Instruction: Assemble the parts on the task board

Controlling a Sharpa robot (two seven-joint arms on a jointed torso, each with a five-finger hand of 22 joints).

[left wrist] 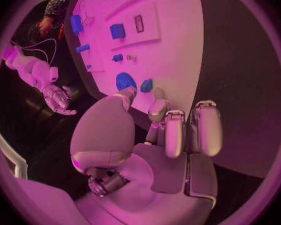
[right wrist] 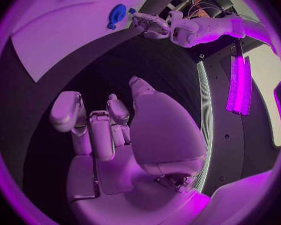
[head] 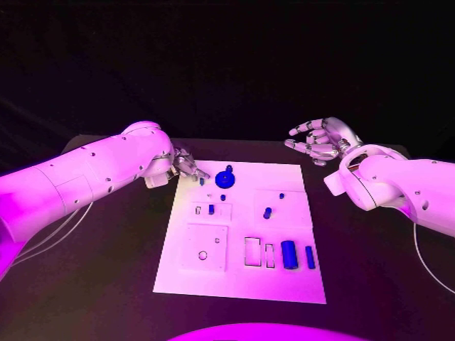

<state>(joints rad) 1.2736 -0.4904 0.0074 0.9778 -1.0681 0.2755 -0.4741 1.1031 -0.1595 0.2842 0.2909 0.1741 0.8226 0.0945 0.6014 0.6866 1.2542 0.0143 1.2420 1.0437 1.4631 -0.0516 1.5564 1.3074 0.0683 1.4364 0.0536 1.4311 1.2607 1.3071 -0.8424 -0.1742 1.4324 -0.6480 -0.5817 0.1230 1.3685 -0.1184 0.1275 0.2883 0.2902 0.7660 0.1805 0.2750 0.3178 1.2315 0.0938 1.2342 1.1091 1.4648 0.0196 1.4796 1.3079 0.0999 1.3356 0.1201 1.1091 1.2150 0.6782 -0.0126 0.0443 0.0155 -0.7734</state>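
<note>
1. Early in the assembly, by the look of it: most blue pieces lie loose on the white board (head: 289,280), which sits in the middle of the black table (head: 104,284).
2. Left hand (head: 183,165) at the board's far left corner, fingers apart and pointing down toward a small blue block (head: 201,181) at the edge; seen from the left wrist, fingertips (left wrist: 158,92) just short of that block (left wrist: 146,85), nothing held.
3. Right hand (head: 320,141) raised over the table past the board's far right corner, well apart from every piece, fingers loosely curled and spread, empty.
4. Round blue disc (head: 225,177) close beside the left hand, near the board's far edge.
5. Recesses on the board: a long blue cylinder (head: 288,250) and a thin blue bar (head: 311,257) near the right edge, beside two pale slots (head: 253,252) that look unfilled; whether these blue pieces are seated or only resting cannot be told.
6. Likely step: picking the small block or the disc with the left hand.
7. Next move calls for lowering the fingers around one piece without nudging its neighbour off the edge.
</note>
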